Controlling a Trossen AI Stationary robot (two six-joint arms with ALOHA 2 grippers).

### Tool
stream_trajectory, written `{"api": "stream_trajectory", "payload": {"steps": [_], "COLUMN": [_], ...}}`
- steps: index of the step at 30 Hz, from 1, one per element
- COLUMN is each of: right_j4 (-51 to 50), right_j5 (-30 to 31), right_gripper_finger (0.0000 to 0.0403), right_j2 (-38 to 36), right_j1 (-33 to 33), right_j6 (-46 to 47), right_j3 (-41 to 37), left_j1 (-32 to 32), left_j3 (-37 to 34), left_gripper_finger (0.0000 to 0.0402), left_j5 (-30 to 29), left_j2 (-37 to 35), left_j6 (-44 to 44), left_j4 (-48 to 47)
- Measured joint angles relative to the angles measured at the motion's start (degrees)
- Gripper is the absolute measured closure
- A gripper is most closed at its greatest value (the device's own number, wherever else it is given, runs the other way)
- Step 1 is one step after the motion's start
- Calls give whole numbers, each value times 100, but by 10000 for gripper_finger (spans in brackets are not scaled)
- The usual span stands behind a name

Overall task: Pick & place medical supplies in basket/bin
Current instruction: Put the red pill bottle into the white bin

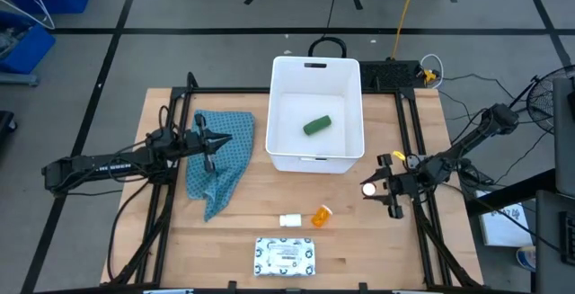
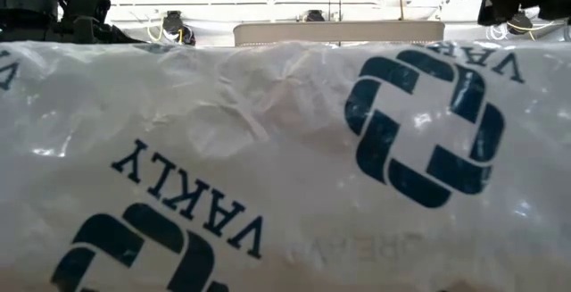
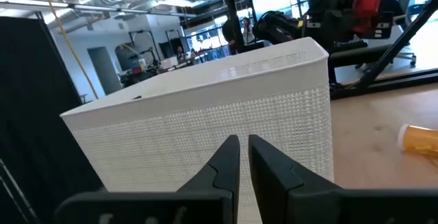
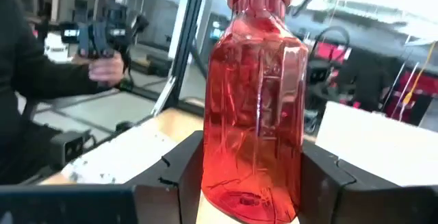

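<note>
Bottle [image 4: 256,101]: clear red, ribbed, white-capped | right gripper [image 4: 253,176]: pinching it | left gripper [image 3: 241,166]: pressed together

Even overhead room light lit the high view, with soft short shadows. The low view was blocked by a glary white printed packet [image 2: 285,167]. The red bottle [image 4: 254,107] glowed translucent; windows blew out toward twelve o'clock.

Upside-down "VAKLY" + cross logo on plastic packet [image 2: 285,167].
</note>
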Motion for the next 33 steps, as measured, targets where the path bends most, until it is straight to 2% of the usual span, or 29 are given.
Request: {"api": "stream_trajectory", "payload": {"steps": [2, 4, 6, 11, 17, 20, 24, 29, 33], "right_j4": [121, -10, -757, -2713, -4662, -5621, -6246, -6863, -7128], "right_j5": [161, 666, 896, 747, 589, -255, -1642, -3425, -4103], "right_gripper_finger": [243, 243, 243, 243, 243, 243, 243, 243, 243], "right_j2": [9, 6, 19, 438, 1491, 2252, 3421, 4934, 6048], "right_j1": [-74, -214, -437, -1304, -2992, -4007, -5285, -6575, -7104], "right_j6": [-146, -236, -260, -225, -351, -342, -283, -476, -686], "right_j3": [104, 383, 930, 2967, 5603, 6734, 7873, 8782, 9066], "left_j1": [0, 2, 0, 0, 2, 0, 0, 2, 0], "left_j3": [0, 0, 0, 0, 0, 0, 0, 0, 0], "left_gripper_finger": [364, 364, 364, 364, 364, 364, 364, 364, 364], "left_j5": [-2, -2, -2, -4, -4, -4, -4, -4, -4], "left_j2": [0, 0, 0, 0, 0, 0, 0, 0, 0], "left_j6": [5, 3, 1, 10, 94, 146, 143, 141, 111], "left_j4": [-4, -4, -10, -31, 27, 113, 124, 122, 118]}}
